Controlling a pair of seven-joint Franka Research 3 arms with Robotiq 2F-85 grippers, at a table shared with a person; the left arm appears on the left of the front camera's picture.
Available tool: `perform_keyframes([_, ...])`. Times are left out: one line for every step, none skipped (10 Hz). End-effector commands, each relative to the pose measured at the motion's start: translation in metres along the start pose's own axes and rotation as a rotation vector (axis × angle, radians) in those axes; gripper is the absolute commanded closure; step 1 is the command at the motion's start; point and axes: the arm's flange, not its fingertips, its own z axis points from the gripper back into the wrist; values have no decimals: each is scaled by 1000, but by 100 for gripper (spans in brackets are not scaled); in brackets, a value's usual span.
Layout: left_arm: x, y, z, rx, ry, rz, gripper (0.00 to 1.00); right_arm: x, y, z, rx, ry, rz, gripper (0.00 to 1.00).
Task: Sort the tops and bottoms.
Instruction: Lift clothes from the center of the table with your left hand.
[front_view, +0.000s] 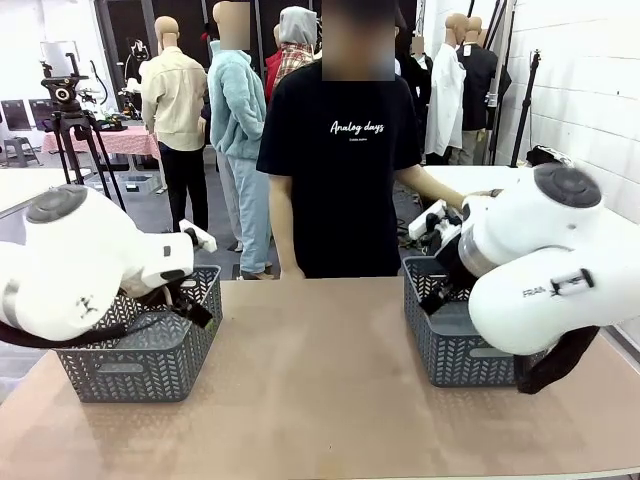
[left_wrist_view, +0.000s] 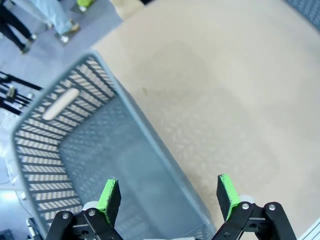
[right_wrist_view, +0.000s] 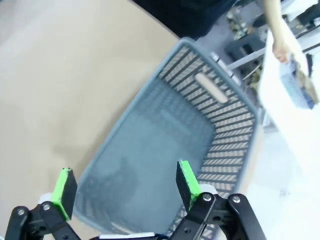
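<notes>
While a person (front_view: 340, 150) in a black T-shirt stands at the far edge of the tan table (front_view: 320, 400), the left gripper (left_wrist_view: 168, 196) hangs wide open over the right rim of the left basket (front_view: 140, 360) at lower left, and the right gripper (right_wrist_view: 125, 187), equally wide, hangs above the right basket (front_view: 450, 350) at the frame's right.

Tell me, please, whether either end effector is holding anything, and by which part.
Nothing is held. The left end effector stands open over the left basket, the right end effector open over the right basket, with nothing between either's jaws.
</notes>
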Motion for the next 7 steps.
perform_keyframes([10,3,32,39,-26,37,0,6,6,22,-29,-38,-11,0])
perform_keyframes([14,8,48,29,-47,41,0,8,2,30,-37,-58,-24,0])
perform_keyframes([15,9,56,14,-57,42,0,8,0,30,-30,-54,-38,0])
perform_keyframes([13,7,54,-11,-45,42,0,-1,-7,14,7,-9,-59,0])
perform_keyframes([11,5,47,-38,-19,44,0,-8,-7,7,42,14,-87,0])
perform_keyframes([7,3,45,-51,-4,48,0,-16,-6,3,58,37,-105,0])
perform_keyframes([6,0,40,-63,20,37,0,-21,-6,1,78,53,-116,0])
